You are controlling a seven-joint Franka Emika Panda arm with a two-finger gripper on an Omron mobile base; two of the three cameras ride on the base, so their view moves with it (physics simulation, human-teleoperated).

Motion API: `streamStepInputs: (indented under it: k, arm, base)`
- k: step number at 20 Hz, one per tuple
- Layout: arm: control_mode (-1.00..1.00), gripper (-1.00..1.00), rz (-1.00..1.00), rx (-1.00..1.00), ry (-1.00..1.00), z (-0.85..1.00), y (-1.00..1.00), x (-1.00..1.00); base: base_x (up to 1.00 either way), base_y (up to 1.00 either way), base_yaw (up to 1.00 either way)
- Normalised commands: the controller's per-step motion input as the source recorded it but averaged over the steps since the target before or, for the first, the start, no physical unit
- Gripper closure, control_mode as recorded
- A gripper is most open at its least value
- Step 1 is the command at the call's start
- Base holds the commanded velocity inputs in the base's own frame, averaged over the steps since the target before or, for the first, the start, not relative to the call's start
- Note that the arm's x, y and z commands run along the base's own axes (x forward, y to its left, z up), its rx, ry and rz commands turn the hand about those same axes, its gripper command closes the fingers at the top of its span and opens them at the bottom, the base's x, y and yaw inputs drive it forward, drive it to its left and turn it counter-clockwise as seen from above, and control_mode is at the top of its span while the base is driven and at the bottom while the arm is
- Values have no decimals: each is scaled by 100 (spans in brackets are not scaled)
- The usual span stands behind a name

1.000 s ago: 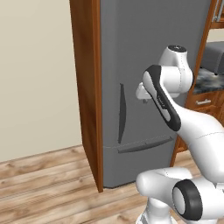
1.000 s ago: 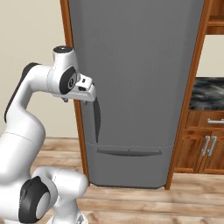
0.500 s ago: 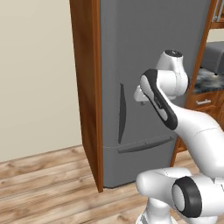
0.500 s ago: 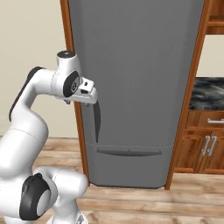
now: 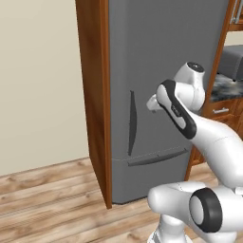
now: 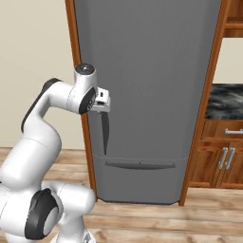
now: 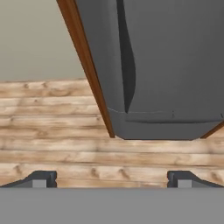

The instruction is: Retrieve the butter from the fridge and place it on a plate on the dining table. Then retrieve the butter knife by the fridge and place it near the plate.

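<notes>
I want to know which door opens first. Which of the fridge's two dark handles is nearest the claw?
The upright curved handle on the fridge door, just below the claw. The other handle lies level across the bottom drawer, lower down.

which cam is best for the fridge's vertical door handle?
Left base view: the vertical handle stands unobstructed along its whole length on the shut fridge. The right base view has the arm covering its top. The hand view crops its upper end.

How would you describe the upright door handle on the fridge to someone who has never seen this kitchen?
Find the tall dark grey fridge between wood-brown side panels. On its front, at the left side, is the upright handle, slim, dark and curved. The other handle, just below, lies horizontal.
</notes>
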Motion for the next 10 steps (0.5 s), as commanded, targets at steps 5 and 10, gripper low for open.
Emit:
streamStepInputs:
  k: [5, 10]
  arm:
    - [-100, -100, -1, -4, 0, 0, 23, 7]
    - [-100, -100, -4, -8, 0, -2, 17, 0]
  base:
    - [0, 0, 0]
    - [0, 0, 0]
